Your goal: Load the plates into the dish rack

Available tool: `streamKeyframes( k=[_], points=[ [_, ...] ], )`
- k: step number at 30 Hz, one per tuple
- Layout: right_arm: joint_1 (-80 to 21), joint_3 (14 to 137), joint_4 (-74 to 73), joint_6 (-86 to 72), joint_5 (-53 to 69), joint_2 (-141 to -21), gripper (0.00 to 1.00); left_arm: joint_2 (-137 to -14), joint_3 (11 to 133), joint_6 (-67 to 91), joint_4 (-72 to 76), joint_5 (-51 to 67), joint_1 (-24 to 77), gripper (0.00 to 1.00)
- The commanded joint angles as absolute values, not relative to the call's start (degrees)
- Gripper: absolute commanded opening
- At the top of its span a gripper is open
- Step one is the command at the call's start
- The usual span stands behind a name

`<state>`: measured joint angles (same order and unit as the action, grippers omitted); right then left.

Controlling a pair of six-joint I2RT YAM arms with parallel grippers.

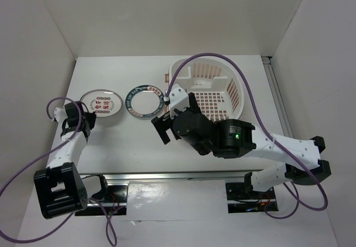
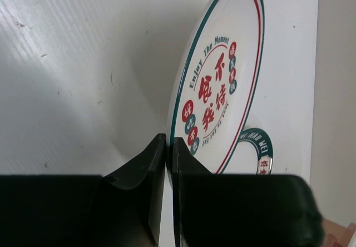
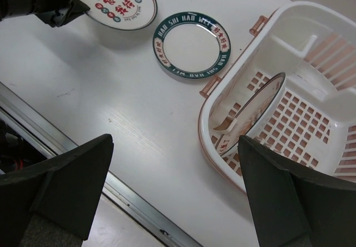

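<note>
Left wrist view: the left end effector [image 2: 168,163] pinches the tilted red-character plate [image 2: 217,85] by its rim.
The right end effector [image 3: 175,147] hangs spread wide over the worktop [image 3: 111,102]; the banded plate [image 3: 192,45] lies flat beside the dish rack [image 3: 317,85], and the third plate [image 3: 261,105] leans inside.

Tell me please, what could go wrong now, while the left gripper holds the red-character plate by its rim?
1. The left gripper pinches only the rim of the red-character plate, so the plate may slip or swing out.
2. The blue-green rimmed plate and the open right gripper lie between it and the dish rack; the held plate could bump them on the way.
</note>
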<state>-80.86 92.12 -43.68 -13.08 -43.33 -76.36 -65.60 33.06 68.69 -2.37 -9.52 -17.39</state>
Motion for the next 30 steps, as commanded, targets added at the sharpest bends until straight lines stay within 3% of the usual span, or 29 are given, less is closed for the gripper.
streamKeyframes(
  k=[1, 7, 12, 17, 22, 30],
  points=[
    [-81.3, 91.32, -40.96, -14.15, -45.18, -73.57, 1.0, -63.29, 36.65, 65.75, -2.28, -7.04, -17.23, 0.0],
    [-72.19, 90.7, -35.7, -9.43, -36.76, -72.52, 1.0, -53.8, 38.58, 62.15, -4.13, -2.84, -17.23, 0.0],
    [-56.54, 94.28, -27.42, -6.68, -12.34, -73.64, 1.0, -48.79, 42.17, 55.29, -1.93, 11.31, -16.7, 0.0],
    [-40.9, 102.29, -26.1, -5.37, 7.35, -82.41, 1.0, -44.13, 44.82, 48.0, -0.01, 28.77, -16.7, 0.0],
    [-35.86, 104.69, -23.48, -7.11, 22.13, -87.28, 1.0, -40.0, 46.93, 42.46, 0.17, 37.34, -16.7, 0.0],
    [-37.0, 100.02, -20.21, -9.4, 25.31, -89.64, 1.0, -38.67, 43.95, 46.04, 9.04, 48.32, -16.17, 0.0]
  ],
)
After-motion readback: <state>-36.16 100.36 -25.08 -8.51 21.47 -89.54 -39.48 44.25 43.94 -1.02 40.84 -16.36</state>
